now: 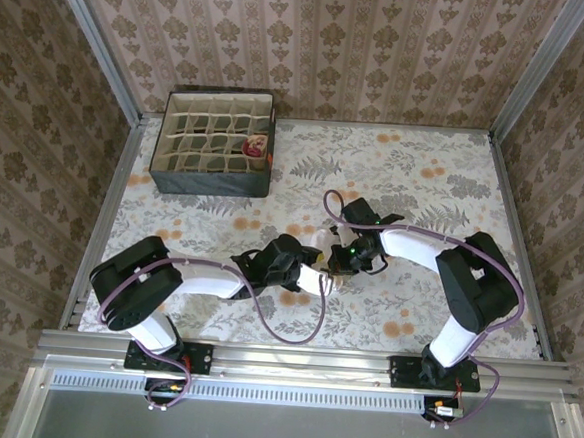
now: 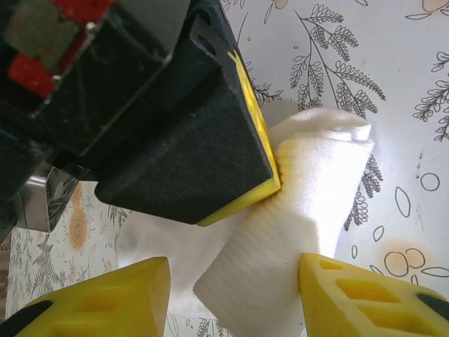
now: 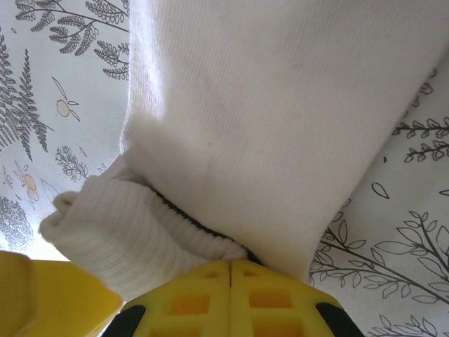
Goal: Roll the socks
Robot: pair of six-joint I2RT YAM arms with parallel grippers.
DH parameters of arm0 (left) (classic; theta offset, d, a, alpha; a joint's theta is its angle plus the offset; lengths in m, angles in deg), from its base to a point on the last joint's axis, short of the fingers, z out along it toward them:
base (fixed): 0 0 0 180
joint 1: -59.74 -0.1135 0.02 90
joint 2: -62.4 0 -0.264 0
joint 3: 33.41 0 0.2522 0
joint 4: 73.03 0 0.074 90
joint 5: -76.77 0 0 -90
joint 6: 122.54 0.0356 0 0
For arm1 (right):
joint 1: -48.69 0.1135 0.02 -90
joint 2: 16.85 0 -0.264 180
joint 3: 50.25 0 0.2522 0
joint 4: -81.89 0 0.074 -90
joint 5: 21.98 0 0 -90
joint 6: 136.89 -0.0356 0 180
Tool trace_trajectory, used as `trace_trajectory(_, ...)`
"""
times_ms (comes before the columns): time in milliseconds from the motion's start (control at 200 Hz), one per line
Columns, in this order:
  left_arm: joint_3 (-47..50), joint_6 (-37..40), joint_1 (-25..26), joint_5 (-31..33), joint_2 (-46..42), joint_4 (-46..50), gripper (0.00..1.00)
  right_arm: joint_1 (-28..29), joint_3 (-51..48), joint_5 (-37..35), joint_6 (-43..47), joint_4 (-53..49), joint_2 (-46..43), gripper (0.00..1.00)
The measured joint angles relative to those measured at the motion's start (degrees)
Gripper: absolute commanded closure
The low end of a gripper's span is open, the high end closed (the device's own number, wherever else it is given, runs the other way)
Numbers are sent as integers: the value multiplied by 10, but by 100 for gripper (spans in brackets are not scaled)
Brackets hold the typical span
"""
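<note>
The cream sock lies bunched mid-surface; it looks soft, light and springy. The left end effector straddles it from 8 o'clock, fingers released. The right end effector, clenched, presses the ribbed cuff from 3 o'clock. Best hold: across the thick middle.

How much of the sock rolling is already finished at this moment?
Done, it seems: a tan-and-maroon bundle sits in one compartment of the divided box. In hand: the right gripper pinches the cream sock, loosely bunched, with the left gripper open around it. Left: rolling this sock tight.
</note>
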State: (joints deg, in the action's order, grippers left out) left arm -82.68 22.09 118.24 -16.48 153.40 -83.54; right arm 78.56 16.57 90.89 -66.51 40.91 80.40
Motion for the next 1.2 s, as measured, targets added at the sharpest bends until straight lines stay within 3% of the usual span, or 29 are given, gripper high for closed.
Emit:
trace_trajectory(370, -9, -10, -5, -48, -22, 48, 60, -3, 13, 20, 5, -9, 16, 100)
trace_trajectory(750, -69, -5, -8, -66, 59, 110, 61, -10, 17, 34, 17, -13, 24, 100)
trace_trajectory(890, -110, -6, -9, -66, 75, 168, 80, -15, 16, 40, 20, -14, 26, 100)
trace_trajectory(1040, -150, -15, -14, -80, 81, 236, 96, -31, -1, 65, 18, 3, 16, 86)
trace_trajectory(1200, -178, -35, -28, -115, 93, 275, 100, -57, -30, 96, 10, 29, 6, 78)
